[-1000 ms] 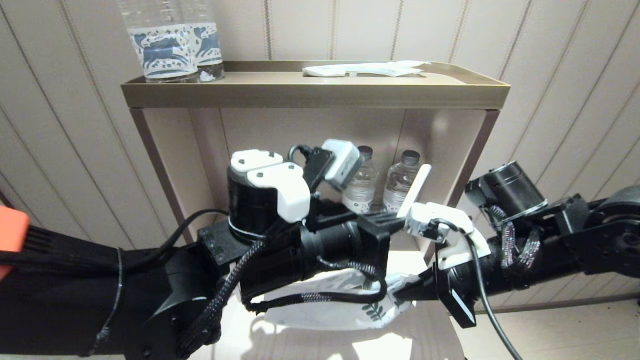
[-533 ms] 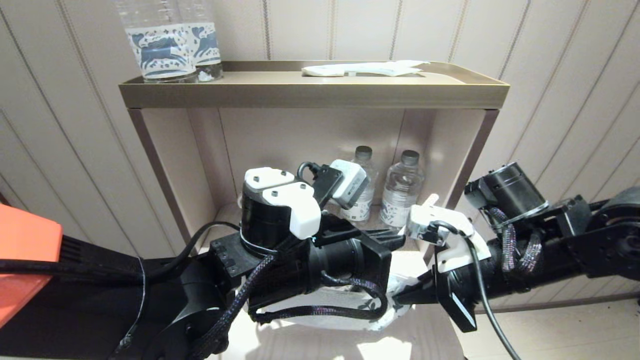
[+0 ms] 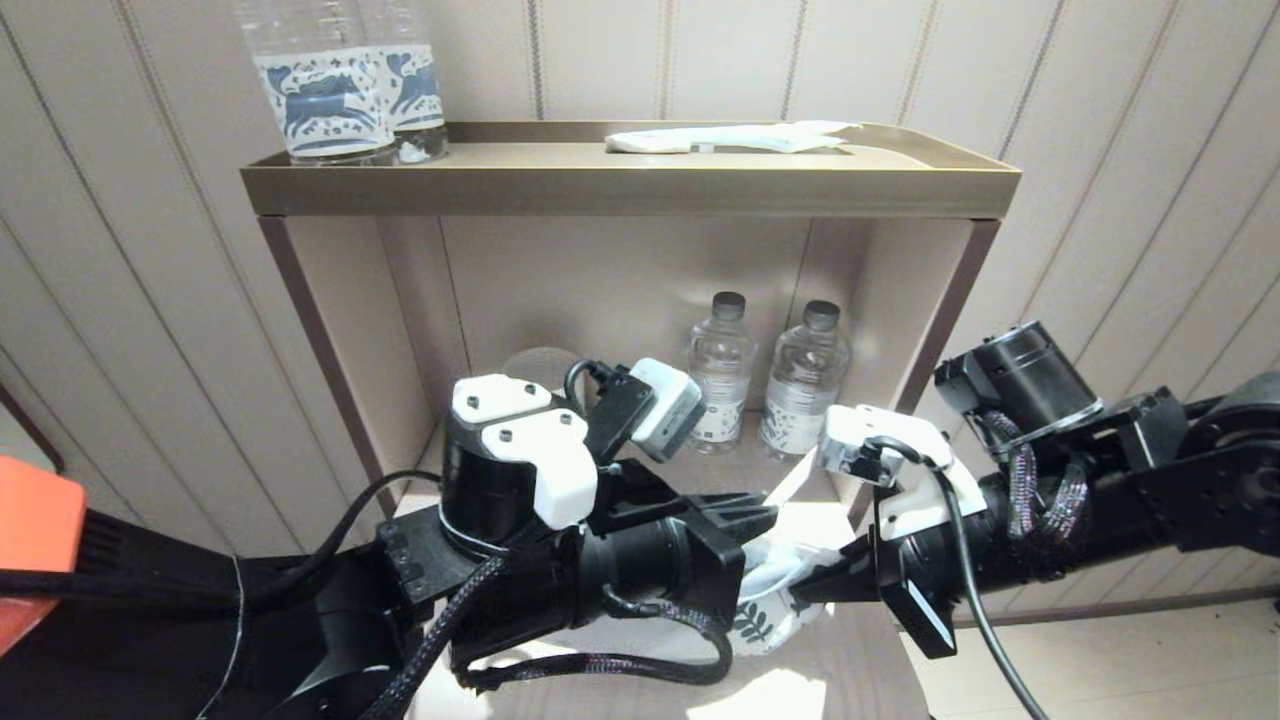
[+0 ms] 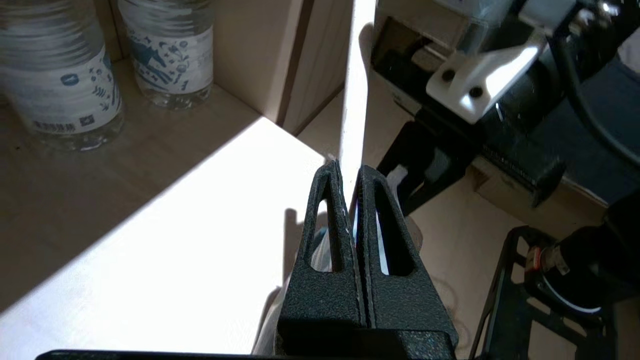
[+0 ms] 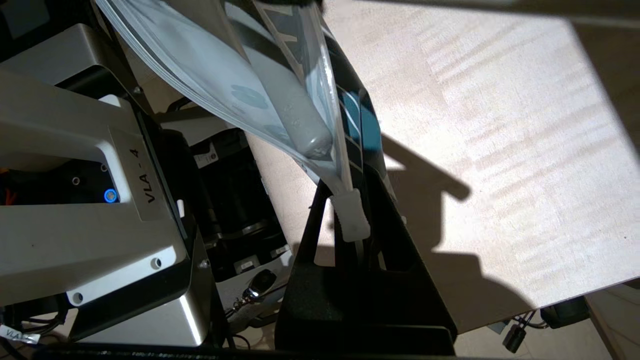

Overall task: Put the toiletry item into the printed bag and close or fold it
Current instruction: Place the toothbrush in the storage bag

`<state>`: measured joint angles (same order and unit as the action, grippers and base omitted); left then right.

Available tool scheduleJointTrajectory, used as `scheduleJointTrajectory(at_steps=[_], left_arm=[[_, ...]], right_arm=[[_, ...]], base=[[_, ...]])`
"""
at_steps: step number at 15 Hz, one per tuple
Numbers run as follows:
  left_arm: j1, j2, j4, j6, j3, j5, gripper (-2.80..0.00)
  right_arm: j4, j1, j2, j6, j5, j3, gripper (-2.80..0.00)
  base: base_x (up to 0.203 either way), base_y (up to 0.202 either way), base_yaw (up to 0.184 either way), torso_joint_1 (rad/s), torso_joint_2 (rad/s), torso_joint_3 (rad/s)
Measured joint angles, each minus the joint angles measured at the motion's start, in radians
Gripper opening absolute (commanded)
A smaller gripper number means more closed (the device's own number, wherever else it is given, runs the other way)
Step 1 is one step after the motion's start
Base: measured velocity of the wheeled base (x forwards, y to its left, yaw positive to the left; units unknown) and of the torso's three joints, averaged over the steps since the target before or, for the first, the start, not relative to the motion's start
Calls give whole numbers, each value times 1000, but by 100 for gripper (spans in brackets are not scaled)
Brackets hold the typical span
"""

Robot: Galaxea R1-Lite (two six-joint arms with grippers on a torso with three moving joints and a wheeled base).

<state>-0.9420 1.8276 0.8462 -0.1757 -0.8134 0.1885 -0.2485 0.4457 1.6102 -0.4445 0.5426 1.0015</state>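
My left gripper point(image 4: 350, 175) has rough, matt black plastic fingers. The printed bag point(image 5: 260, 85) I hold is glossy, smooth plastic film — translucent. Below, the shelf board point(image 5: 500, 150) looks like pale matt wood; the water bottles point(image 3: 765, 370) — clear, shiny plastic.

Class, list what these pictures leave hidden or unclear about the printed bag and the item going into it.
- Head view: most of the printed bag is hidden behind the left gripper.
- Right wrist view: the white item is blurred by the bag's film.
- Left wrist view: the white strip runs off the frame.
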Motion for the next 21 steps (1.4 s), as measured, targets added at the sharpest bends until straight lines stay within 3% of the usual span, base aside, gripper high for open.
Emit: scheduleJointTrajectory(at_steps=[10, 17, 21], left_arm=[[41, -113, 0, 59, 166, -2, -280], [42, -137, -17, 88, 179, -3, -280], [9, -159, -39, 151, 191, 2, -280]], right_arm=[[0, 2, -6, 0, 0, 0, -280], [1, 2, -7, 0, 0, 0, -280], [0, 1, -4, 1, 0, 5, -280]], base=[[0, 0, 0, 0, 0, 0], [0, 0, 0, 0, 0, 0], [0, 0, 0, 0, 0, 0]])
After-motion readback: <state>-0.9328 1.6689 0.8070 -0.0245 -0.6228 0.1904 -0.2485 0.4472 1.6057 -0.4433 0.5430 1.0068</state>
